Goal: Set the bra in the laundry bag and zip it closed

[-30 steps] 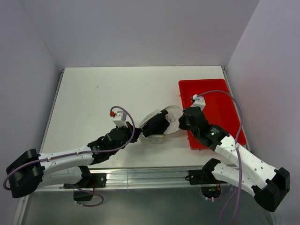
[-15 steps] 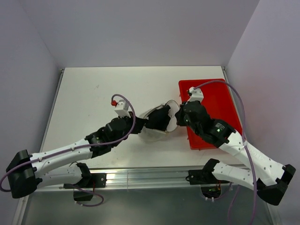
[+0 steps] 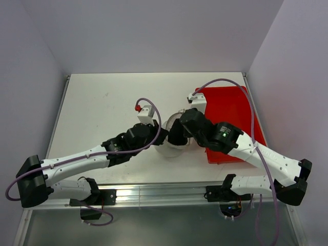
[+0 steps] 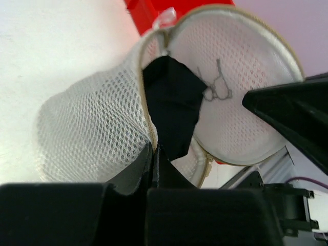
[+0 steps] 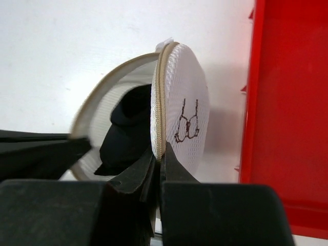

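Observation:
The laundry bag (image 4: 87, 138) is a white mesh pouch held up above the table with its round lid (image 4: 241, 92) swung open. The black bra (image 4: 171, 105) sits in the bag's mouth and partly sticks out. My left gripper (image 4: 154, 147) is shut on the zipper rim of the bag's body. In the right wrist view the lid (image 5: 187, 113) stands on edge with the bra (image 5: 128, 133) behind it. My right gripper (image 5: 160, 154) is shut on the lid's zipper edge. From above, the left gripper (image 3: 162, 135) and right gripper (image 3: 179, 134) meet over the bag (image 3: 171, 150).
A red tray (image 3: 230, 107) lies right of the bag, partly under my right arm; its wall (image 5: 256, 102) stands close beside the lid. The white table (image 3: 102, 102) spreads to the left and back, with walls around it.
Both arms have moved toward the back of the table. The right arm has shifted slightly left, and the lid now stands more upright.

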Robot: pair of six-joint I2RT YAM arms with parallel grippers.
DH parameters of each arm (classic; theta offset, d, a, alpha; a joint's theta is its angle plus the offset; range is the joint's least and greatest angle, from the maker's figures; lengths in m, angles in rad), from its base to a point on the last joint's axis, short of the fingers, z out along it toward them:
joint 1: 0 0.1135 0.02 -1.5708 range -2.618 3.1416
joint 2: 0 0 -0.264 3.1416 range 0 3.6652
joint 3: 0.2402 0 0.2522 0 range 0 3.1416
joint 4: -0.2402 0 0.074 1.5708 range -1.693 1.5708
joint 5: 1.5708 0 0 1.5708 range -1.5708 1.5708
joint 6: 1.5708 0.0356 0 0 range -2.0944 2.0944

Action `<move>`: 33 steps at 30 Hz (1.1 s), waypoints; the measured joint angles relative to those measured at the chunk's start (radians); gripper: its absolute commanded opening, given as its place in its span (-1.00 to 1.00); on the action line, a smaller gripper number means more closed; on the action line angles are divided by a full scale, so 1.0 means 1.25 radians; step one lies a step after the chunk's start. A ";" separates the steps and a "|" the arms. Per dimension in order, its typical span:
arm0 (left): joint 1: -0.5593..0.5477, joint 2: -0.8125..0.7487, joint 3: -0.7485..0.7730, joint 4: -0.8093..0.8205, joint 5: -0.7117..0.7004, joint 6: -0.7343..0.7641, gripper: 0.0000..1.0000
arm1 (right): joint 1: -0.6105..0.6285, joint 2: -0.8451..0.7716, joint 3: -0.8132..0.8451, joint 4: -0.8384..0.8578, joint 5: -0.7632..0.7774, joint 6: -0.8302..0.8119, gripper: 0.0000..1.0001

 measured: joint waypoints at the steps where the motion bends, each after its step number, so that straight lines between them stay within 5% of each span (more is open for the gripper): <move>1: -0.004 0.003 -0.001 0.004 0.005 0.002 -1.00 | 0.007 0.000 0.010 0.000 0.001 -0.002 -1.00; 16: -0.001 0.054 -0.014 0.050 0.011 -0.016 -1.00 | 0.039 0.100 0.046 -0.006 -0.005 -0.008 -1.00; 33: 0.058 -0.048 -0.232 0.169 0.031 -0.100 -1.00 | 0.064 0.191 0.040 0.043 -0.041 -0.017 -0.99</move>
